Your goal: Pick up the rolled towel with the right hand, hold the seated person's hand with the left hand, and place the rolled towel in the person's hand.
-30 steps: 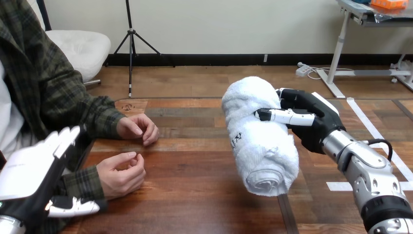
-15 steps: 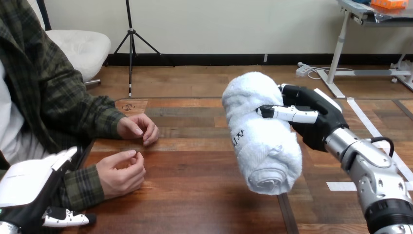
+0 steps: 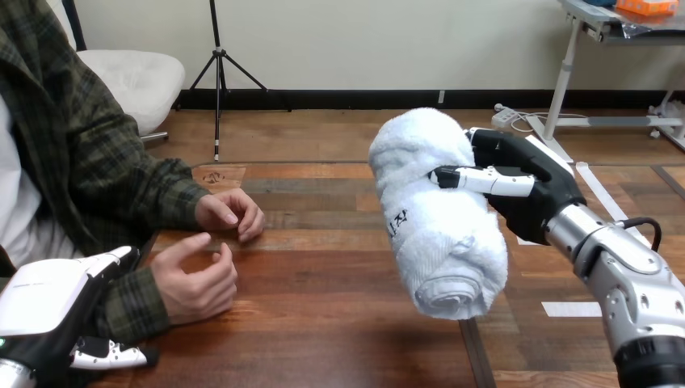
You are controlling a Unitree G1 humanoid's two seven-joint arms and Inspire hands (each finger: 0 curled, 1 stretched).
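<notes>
— Which way does the towel (image 3: pixel 436 214) run?

— Its long axis slants from the far, upper end down toward the camera. The near end hangs lowest and shows the spiral of the roll. It is up in the air over the right half of the bench (image 3: pixel 323 323), touching no wood.

— What has it?

— The right hand (image 3: pixel 525 194), coming in from the towel's right side. It is curled round the roll's upper half, with one black-and-white finger (image 3: pixel 481 179) lying across the front of the cloth.

— Count things for me.

— One towel, two robot hands, two hands of the person.

— And the left hand (image 3: pixel 48 311)?

— Low at the left corner, white shell up, fingers straight and thumb stretched out, gripping nothing. It sits just beside the plaid sleeve (image 3: pixel 133 303) of the person's nearer hand (image 3: pixel 194 279); I cannot tell whether they touch.

— The person's hands?

— The nearer one rests on the bench, loosely curled. The farther hand (image 3: pixel 230 212) lies behind it, also curled, well apart from the towel.

— Materials?

— The towel is white fluffy terry, a thick cylinder with a small dark mark. The bench is brown wooden planks.
</notes>
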